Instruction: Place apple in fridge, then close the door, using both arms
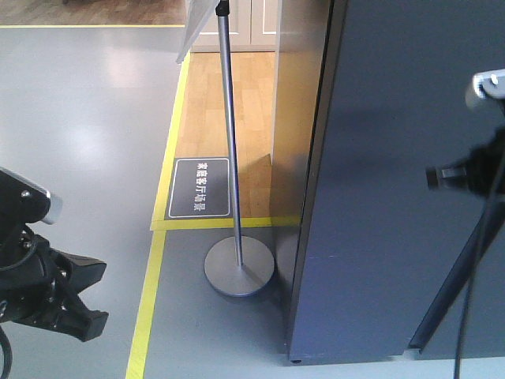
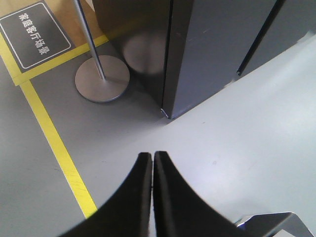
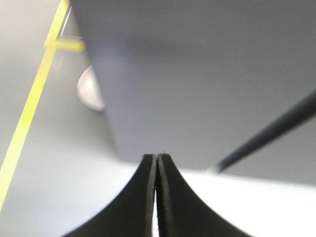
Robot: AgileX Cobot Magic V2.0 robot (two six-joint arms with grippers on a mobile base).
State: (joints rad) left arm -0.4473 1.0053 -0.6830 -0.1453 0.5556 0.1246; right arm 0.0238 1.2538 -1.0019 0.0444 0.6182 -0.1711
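Left arm, black gripper (image 2: 152, 157): low at the left of the front view, over grey floor; in its own wrist view the two curved black fingers (image 2: 129, 197) lie pressed together, nothing between them.

Yellow floor tape line (image 1: 148, 292): runs up the grey floor just right of the left arm and meets a crosswise yellow strip at the edge of a wood-plank floor area (image 1: 209, 110).

Dark rectangular floor sign with white characters (image 1: 201, 187): lies flat on the wood planks, just inside the tape corner.

Grey metal pole on a round disc base (image 1: 239, 266): stands upright on the grey floor between the tape line and the fridge, base close to the fridge's corner.

Tall dark grey fridge (image 1: 379, 197): fills the right half of the front view; both doors are shut, with a dark seam (image 2: 256, 37) between them visible in the left wrist view. No interior shows.

Right arm, black gripper (image 3: 157, 157): fingers together, empty, its tips pointing at the fridge's lower front.

Red apple: not visible in any view; cannot tell where it is.
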